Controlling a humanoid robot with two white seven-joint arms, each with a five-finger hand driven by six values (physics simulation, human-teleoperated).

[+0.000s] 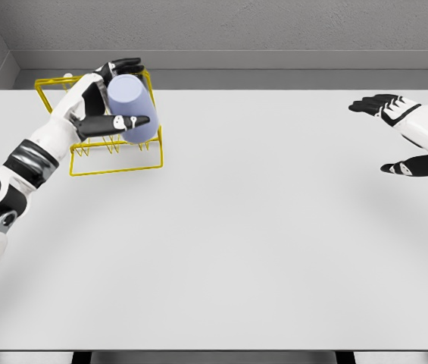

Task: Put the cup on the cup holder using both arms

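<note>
At the far left of the white tabletop (236, 243), the left hand (111, 98) reaches in on its white jointed arm and is wrapped around the pale lavender, smooth-walled cylindrical cup (132, 108). Black fingers (126, 66) curl over the top of the cup, while the thumb lies across its lower side, so the cup is pinched between them. The cup is tilted, one end towards the camera, and sits directly over the yellow wire-frame cup holder (119, 163) at the table's back-left corner. Whether it already rests on the wires or is only held just above them cannot be told from this view.

Judging by its look, the cup is a stiff, light, thin-walled vessel with a matte surface, so it should not deform under the fingers, but it could slip or rotate if the squeeze loosens. The safest hold is the one seen now: across the middle of the barrel, fingers and thumb opposed, not out at the rim. The wire frame looks light too and might shift if pushed sideways.

Far over at the right edge, well apart from cup and holder, the right hand (395, 125) hovers above the table with fingers spread loosely, holding nothing; its dark shadow falls on the surface below.
</note>
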